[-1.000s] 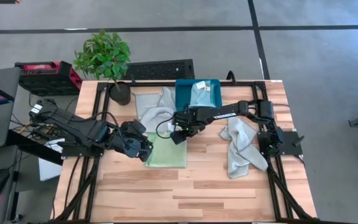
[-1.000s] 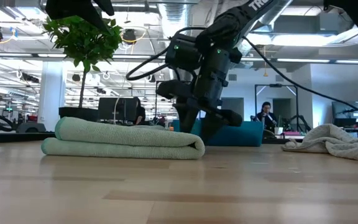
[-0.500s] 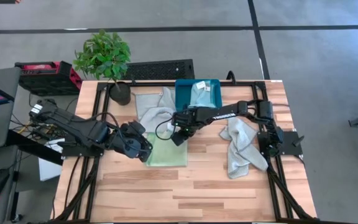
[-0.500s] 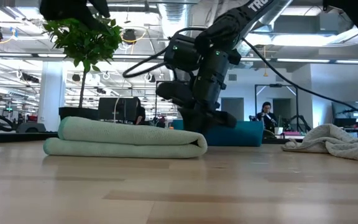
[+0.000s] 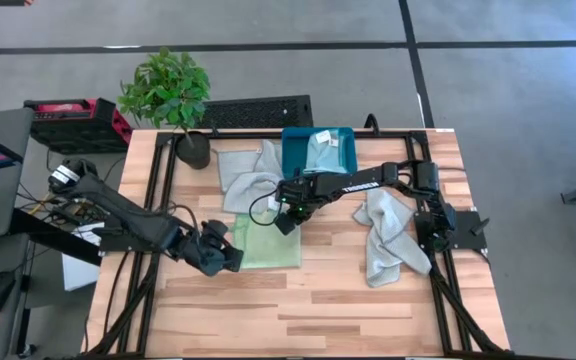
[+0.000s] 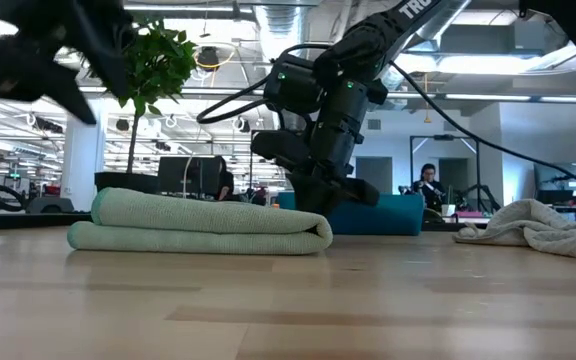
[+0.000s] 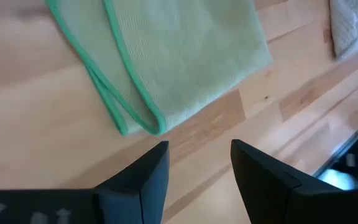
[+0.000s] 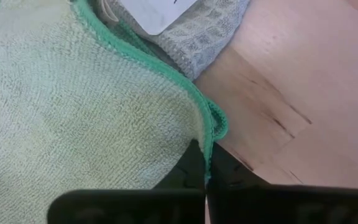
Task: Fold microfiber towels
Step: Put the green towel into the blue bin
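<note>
A light green towel [image 5: 268,243] lies folded flat mid-table, also seen in the low view [image 6: 198,222]. My right gripper [image 5: 286,218] is shut on its far right corner. My left gripper [image 5: 223,258] hovers open just off the towel's near left corner [image 7: 135,121], touching nothing. A grey towel [image 5: 248,175] lies crumpled just beyond the green one, its white tag [image 8: 154,12] showing. Another grey towel [image 5: 388,235] lies bunched at the right. A light blue towel [image 5: 320,150] rests in the teal bin [image 5: 293,150]. My right gripper pinches the green towel's corner at its green-stitched edge [image 8: 211,127] between its two shut fingers. It comes from above, slanting steeply down. One layer or several, I cannot tell. The towel lies flat on the table, not lifted.
A potted plant [image 5: 168,95] stands at the far left corner. A black grille [image 5: 258,110] lies along the far edge. Bare wood stretches across the near half of the table [image 5: 318,310]. Black rails [image 5: 158,200] run along both sides.
My right gripper has shut on the green towel's far right corner without shifting. My left gripper has come down and toward the table's near edge, rolling as it went, and stays open. The towel has kept its place.
</note>
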Available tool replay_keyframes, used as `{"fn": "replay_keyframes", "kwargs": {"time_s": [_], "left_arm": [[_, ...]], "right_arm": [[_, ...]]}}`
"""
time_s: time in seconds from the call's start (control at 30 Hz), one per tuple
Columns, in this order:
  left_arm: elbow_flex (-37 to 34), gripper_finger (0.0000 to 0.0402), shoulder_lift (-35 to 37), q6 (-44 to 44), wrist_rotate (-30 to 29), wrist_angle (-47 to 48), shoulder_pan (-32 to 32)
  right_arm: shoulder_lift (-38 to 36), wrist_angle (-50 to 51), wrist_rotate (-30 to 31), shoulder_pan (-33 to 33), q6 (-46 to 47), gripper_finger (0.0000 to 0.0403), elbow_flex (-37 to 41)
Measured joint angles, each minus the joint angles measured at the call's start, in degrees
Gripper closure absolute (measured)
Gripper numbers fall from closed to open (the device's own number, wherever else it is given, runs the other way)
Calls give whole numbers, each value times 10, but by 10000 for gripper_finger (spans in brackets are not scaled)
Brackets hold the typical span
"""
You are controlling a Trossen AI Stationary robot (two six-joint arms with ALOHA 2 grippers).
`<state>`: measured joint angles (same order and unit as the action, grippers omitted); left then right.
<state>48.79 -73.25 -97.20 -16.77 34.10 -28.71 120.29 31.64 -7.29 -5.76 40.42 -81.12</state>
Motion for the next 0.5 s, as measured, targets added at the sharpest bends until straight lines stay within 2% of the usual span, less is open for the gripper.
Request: {"fn": "replay_keyframes", "kwargs": {"time_s": [0.2,0.5], "left_arm": [[-94,237,0,-56,-12,-133,-16],[-150,237,0,-101,3,-149,-20]], "right_arm": [[0,-2,-1,0,-3,392,0],[0,-3,-1,0,-4,394,0]]}}
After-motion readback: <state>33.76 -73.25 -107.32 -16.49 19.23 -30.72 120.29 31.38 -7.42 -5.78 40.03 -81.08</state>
